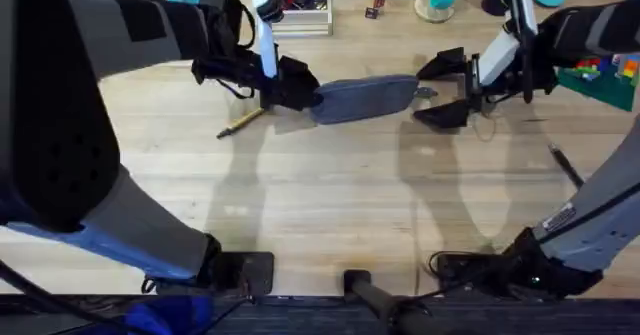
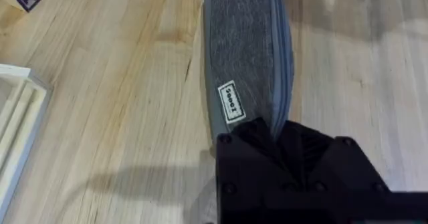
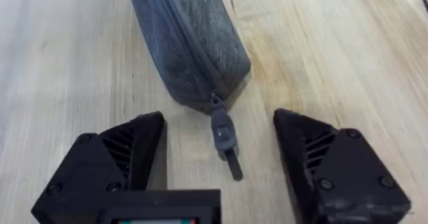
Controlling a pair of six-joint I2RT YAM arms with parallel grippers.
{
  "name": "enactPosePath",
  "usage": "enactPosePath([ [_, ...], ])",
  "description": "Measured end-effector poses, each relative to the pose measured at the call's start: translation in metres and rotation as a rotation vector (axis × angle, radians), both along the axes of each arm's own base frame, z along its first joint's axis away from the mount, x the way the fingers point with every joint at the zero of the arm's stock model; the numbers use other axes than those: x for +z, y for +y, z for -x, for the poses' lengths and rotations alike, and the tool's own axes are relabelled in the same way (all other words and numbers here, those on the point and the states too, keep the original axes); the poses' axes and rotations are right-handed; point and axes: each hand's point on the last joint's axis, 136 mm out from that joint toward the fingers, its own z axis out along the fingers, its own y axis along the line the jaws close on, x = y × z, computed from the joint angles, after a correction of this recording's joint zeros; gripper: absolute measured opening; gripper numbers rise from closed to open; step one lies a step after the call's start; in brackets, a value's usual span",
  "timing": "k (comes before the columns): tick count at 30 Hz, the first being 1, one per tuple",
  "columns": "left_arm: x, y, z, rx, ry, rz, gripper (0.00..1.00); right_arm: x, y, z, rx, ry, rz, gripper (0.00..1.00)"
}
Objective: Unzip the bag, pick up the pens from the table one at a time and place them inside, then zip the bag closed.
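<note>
**Pouch pinned at one end, zipper tab waiting at the other**

Both dark arms loomed close under the overhead camera. Beneath them the light wooden plank table (image 1: 330,195) carried the long blue-grey fabric pouch (image 1: 365,97), lying flat near the middle, zipper closed. It looked soft and light, likely to slide or bunch unless anchored. The left gripper (image 2: 281,140) was clamped on the pouch's end seam. The right gripper (image 3: 217,147) stood wide apart, holding nothing, straddling the small dark pull tab (image 3: 225,136), the obvious place to pinch. A tan-yellow pen (image 1: 240,121) and a dark pen (image 1: 565,165) lay apart on the wood.
</note>
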Motion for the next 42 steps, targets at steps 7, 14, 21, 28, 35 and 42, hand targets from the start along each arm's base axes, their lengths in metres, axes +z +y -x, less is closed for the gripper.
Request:
enactPosePath([
  [7, 0.000, 0.000, 0.000, 0.000, 0.000, 0.000, 0.042, 0.000, 0.000, 0.000, 0.000, -0.002, 0.002, 0.387],
  [14, 0.000, 0.000, 0.000, 0.000, 0.000, 0.000, 0.042, 0.000, 0.000, 0.000, -0.003, 0.006, 0.002, 0.034],
  [21, 0.000, 0.000, 0.000, 0.000, 0.000, 0.000, 0.042, 0.000, 0.000, 0.000, -0.003, 0.006, 0.002, 0.033],
  [28, 0.000, 0.000, 0.000, 0.000, 0.000, 0.000, 0.042, 0.002, 0.000, 0.000, -0.008, 0.008, -0.014, 0.030],
  [35, 0.000, 0.000, 0.000, 0.000, 0.000, 0.000, 0.042, 0.011, -0.006, -0.001, -0.053, 0.030, -0.079, 0.030],
  [42, 0.000, 0.000, 0.000, 0.000, 0.000, 0.000, 0.042, 0.022, -0.010, -0.001, -0.090, 0.036, -0.157, 0.030],
])
